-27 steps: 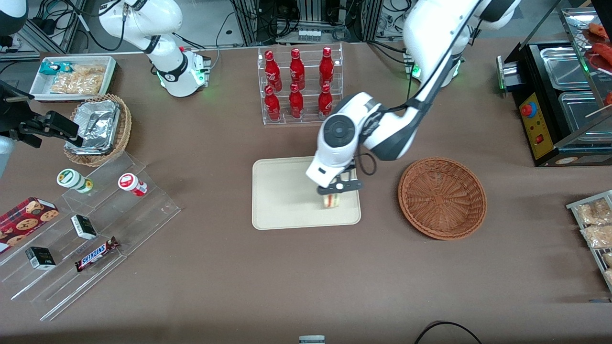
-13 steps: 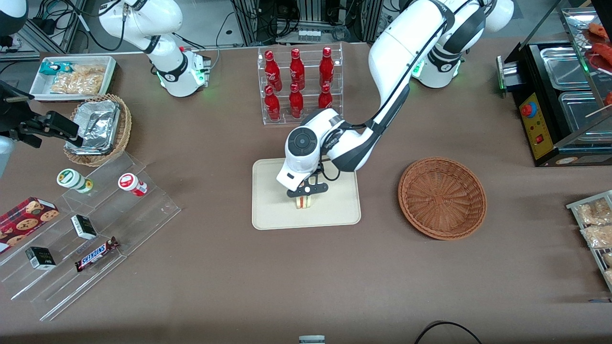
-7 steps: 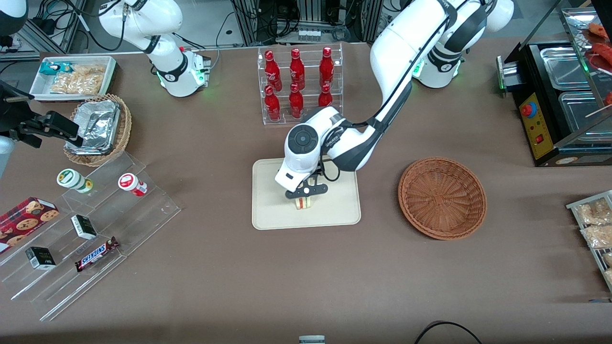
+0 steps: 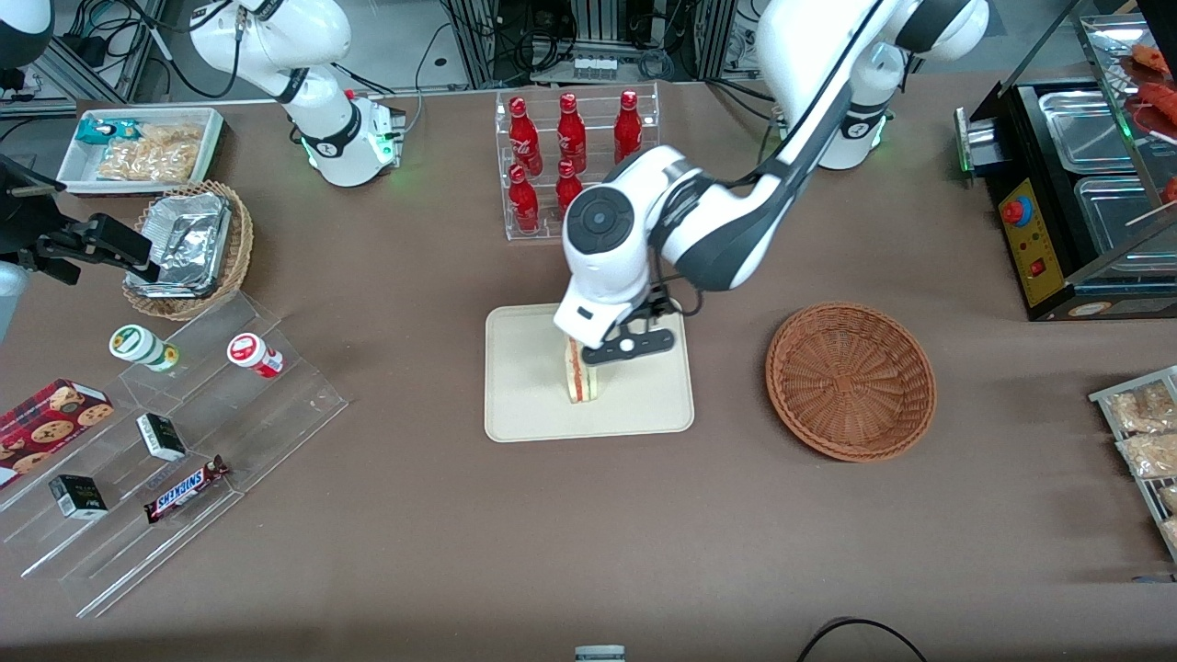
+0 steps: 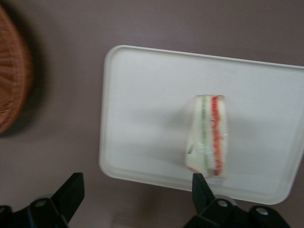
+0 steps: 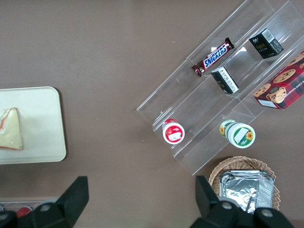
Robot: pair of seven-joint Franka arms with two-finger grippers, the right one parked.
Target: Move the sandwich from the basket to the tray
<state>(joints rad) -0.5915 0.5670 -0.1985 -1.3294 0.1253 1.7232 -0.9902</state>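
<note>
The sandwich (image 4: 581, 372) stands on its edge on the cream tray (image 4: 529, 405), its red and green filling facing the front camera. My gripper (image 4: 630, 347) hangs open above the tray, raised over the sandwich and apart from it. In the left wrist view the sandwich (image 5: 209, 137) rests on the tray (image 5: 142, 95), and my gripper (image 5: 135, 187) is spread wide with nothing between its fingertips (image 5: 71, 187). The reddish-brown basket (image 4: 851, 379) sits beside the tray toward the working arm's end and holds nothing. The right wrist view catches the sandwich (image 6: 10, 128) on the tray (image 6: 42, 123).
A clear rack of red bottles (image 4: 575, 161) stands farther from the front camera than the tray. Toward the parked arm's end lie a stepped acrylic display (image 4: 175, 441) with snacks and a tan basket of foil containers (image 4: 188, 248). A black appliance (image 4: 1067, 202) is at the working arm's end.
My gripper was shut on the sandwich low on the tray; now it has opened, let go and risen. The sandwich stays standing on the tray.
</note>
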